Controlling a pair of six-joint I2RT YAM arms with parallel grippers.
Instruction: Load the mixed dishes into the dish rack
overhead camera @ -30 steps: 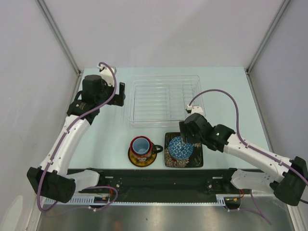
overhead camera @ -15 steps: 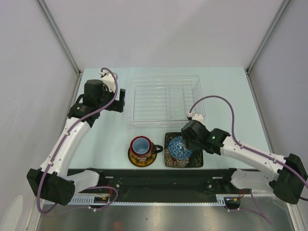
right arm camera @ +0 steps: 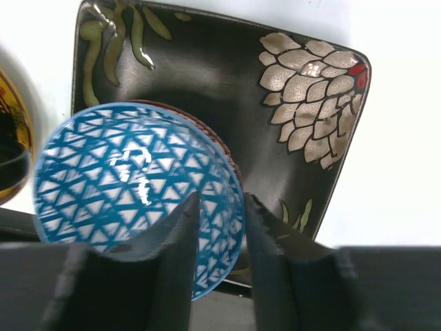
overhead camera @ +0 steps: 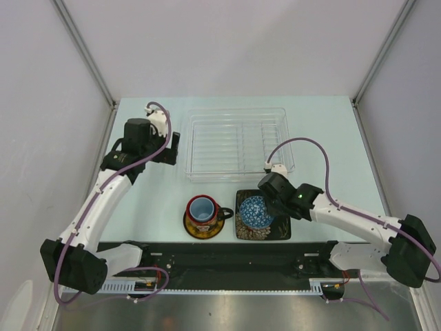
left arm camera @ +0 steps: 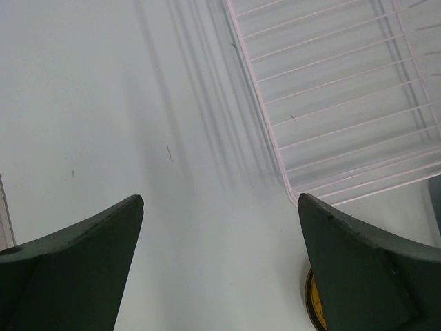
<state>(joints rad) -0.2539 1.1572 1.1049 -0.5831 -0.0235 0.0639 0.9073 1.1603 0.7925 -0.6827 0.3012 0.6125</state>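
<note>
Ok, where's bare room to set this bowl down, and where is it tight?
The dish rack is bare across its ribs. The table is free between the left arm and the saucer, and right of the rack. Crowded: near centre, where saucer with mug and square plate with bowls sit nearly edge to edge.

The square glossy black ceramic plate (right arm camera: 207, 69) carries a pale beige, scale-petalled flower tipped with red at one corner and olive-green leaf strokes at another. The small round bowl (right arm camera: 131, 179) on it is bright blue, latticed with whitish triangles, above a brown bowl. In the top view, the round saucer (overhead camera: 204, 229) left of the plate is yellow with dark patterning. The mug (overhead camera: 202, 209) on it shows a black handle, a red rim and light blue inside. Beyond the plate, the see-through plastic rack (overhead camera: 238, 141) has pale ribs, faintly pink in the left wrist view. The table (overhead camera: 151, 193) is pale mint.
</note>
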